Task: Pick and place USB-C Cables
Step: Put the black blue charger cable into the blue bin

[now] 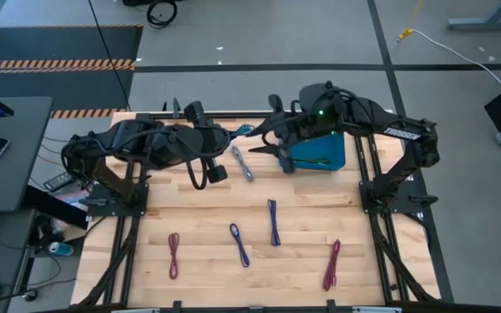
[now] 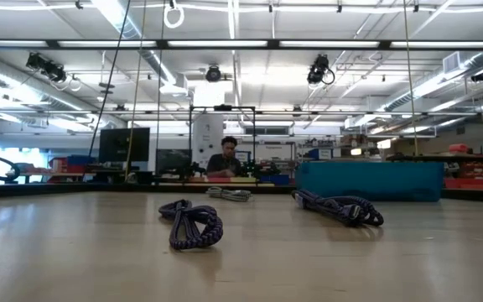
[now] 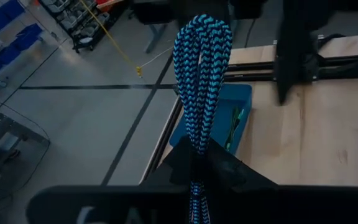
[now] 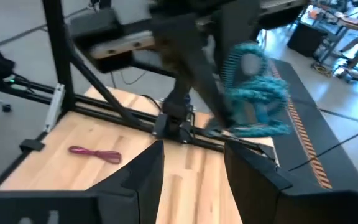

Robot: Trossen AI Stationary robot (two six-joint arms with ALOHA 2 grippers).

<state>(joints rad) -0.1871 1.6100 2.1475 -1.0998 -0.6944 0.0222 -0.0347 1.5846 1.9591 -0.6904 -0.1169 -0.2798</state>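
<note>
- Left gripper [image 1: 237, 132] up at far centre, clamped on teal cable [image 3: 201, 74]; its lower end hidden behind the fingers.
- Right gripper [image 1: 263, 144] just beside it, fingers apart, holding nothing.
- Blue bin [image 1: 330, 153] far right, half under the right arm, green cable [image 3: 234, 121] inside.
- Other cables [image 1: 273, 222] loose on table [image 1: 207, 204].

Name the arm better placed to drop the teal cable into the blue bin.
Left. Its gripper is shut on the teal cable, raised near the blue bin. The right gripper is open and empty, beside the bin.
</note>
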